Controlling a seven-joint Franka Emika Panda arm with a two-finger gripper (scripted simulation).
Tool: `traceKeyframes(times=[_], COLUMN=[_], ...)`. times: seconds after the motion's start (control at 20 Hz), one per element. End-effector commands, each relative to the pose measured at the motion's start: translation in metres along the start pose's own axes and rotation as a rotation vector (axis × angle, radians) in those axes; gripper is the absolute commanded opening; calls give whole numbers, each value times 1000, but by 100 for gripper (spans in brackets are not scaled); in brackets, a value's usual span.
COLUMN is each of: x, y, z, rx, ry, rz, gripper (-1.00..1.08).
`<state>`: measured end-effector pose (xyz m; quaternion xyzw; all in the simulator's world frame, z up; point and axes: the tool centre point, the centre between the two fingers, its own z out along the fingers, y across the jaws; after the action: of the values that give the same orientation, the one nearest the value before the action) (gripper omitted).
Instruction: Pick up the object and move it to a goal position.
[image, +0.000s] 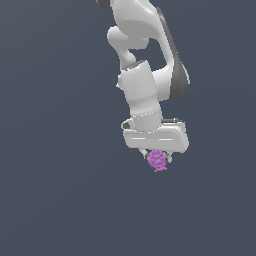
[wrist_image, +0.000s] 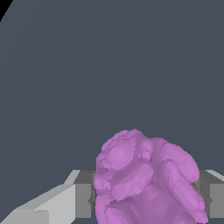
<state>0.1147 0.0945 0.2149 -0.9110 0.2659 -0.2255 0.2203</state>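
Filling the lower middle of the wrist view, the purple blob sits clamped between the gripper fingers, hanging at six o'clock beneath the hand, and its lumpy skin could slip loose under a jerky carry.

Arm: smooth white shell, soft sheen, like moulded plastic; dark grey matt panels at the joints. Claw: pale grey, flat-faced fingers, matt. Object: magenta, lumpy and bumpy, faceted surface, matt with faint shading. Backdrop: uniform dull slate, textureless.
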Motion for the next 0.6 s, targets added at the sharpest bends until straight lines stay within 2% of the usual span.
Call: traceKeyframes(times=[0.0,0.55], x=[10,43], y=[-15,-69], z=[-9,-53], rx=[48,229], ry=[19,84], rz=[-23,-107], gripper=[-100,-100])
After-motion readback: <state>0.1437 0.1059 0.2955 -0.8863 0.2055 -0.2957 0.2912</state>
